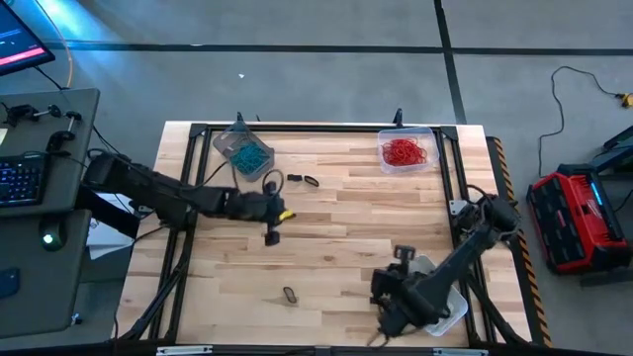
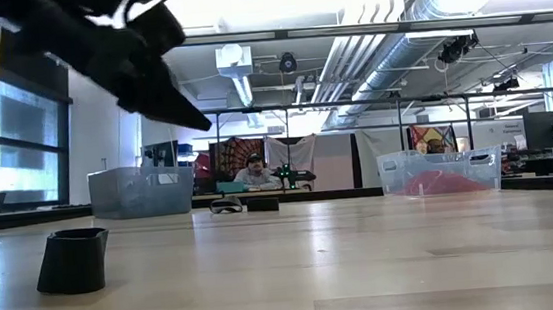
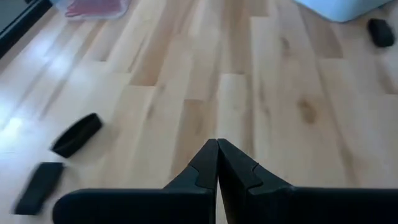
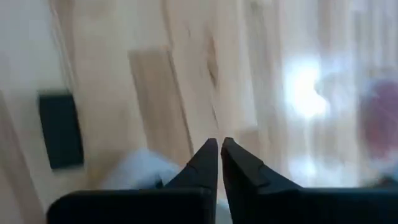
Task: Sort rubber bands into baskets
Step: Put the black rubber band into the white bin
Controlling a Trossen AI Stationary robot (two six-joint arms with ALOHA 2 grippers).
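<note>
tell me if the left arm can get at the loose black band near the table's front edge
Probably yes: the left gripper hangs shut over bare wood mid-table, and nothing lies between it and the black band. The right gripper sits off to the side.

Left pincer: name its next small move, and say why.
Probably open and descend toward a loose black rubber band nearby. The left pincer hangs shut and empty above bare wooden table; black bands lie loose, while teal bands in the grey-tinted plastic basket look sorted.
</note>
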